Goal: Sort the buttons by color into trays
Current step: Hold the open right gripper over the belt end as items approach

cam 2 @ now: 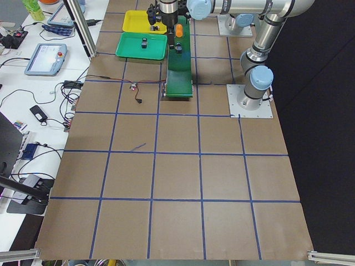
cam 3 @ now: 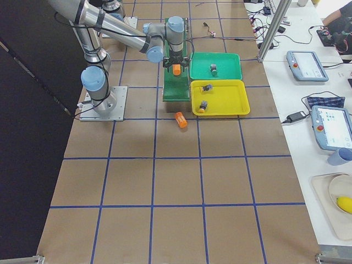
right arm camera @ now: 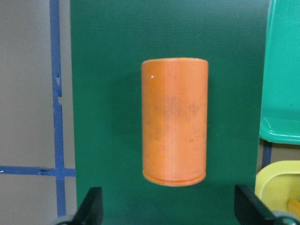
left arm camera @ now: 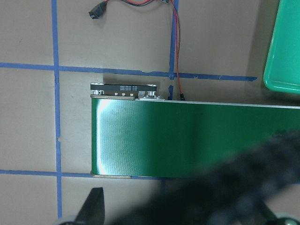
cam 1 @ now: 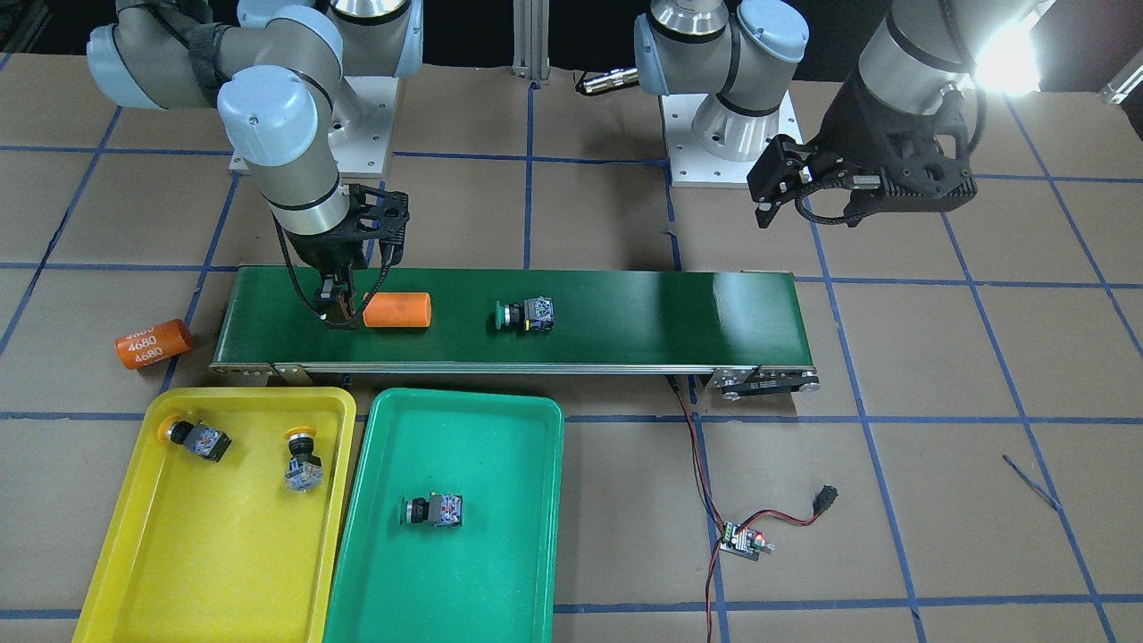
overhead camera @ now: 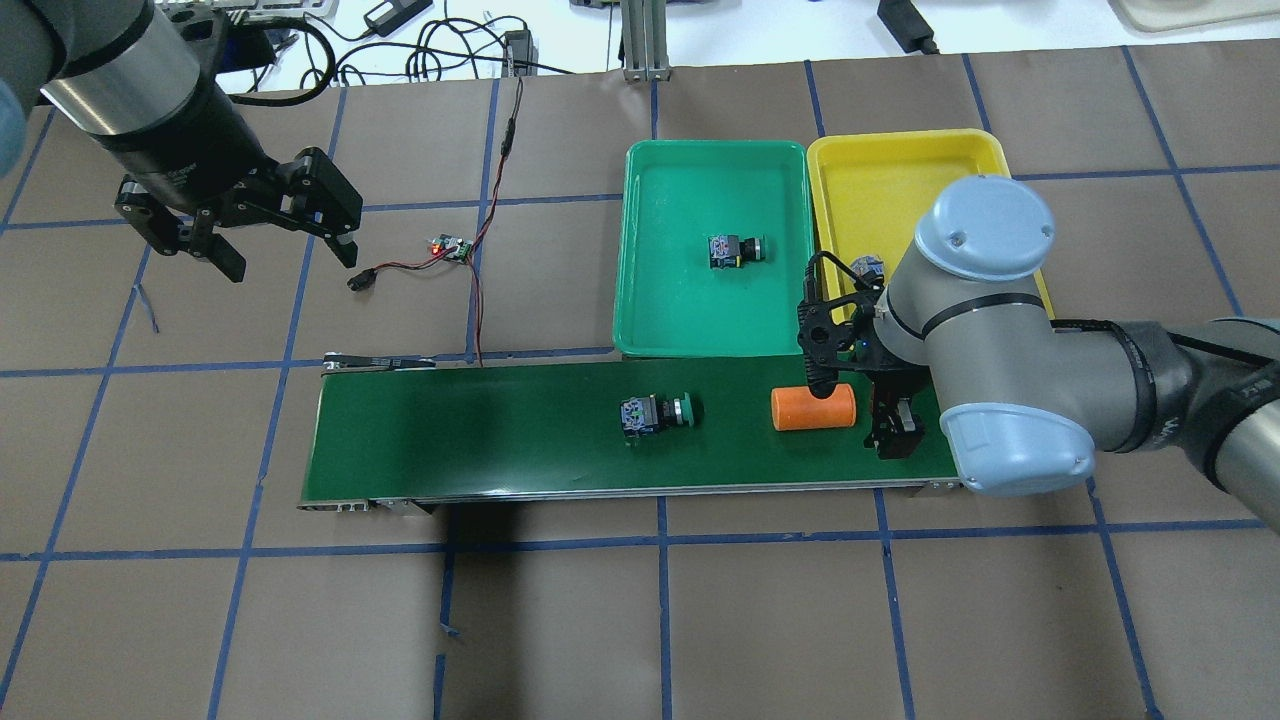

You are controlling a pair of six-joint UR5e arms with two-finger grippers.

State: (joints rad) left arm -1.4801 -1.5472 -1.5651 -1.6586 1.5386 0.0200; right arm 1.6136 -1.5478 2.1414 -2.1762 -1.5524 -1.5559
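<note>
Front: unsorted green button (cam 1: pixel 525 314) lies on belt (cam 1: pixel 625 313), right of right gripper (cam 1: pixel 339 314), axis along belt, cap twd it, orange cyl (cam 1: pixel 397 310) between.
Overhead: left gripper (overhead camera: pixel 290 258) open, farther off.
R wrist: jaws wide apart, empty.

Four buttons (cam 1: pixel 525 314), two trays (cam 1: pixel 205 545), two orange cylinders (cam 1: pixel 397 310), one belt (cam 1: pixel 643 308), one circuit board (cam 1: pixel 743 541).

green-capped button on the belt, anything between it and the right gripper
Yes: the orange plastic cylinder lies on the dark green conveyor belt between the open right gripper and the green-capped push-button. Nothing visible lies between the button and the green plastic tray.
</note>
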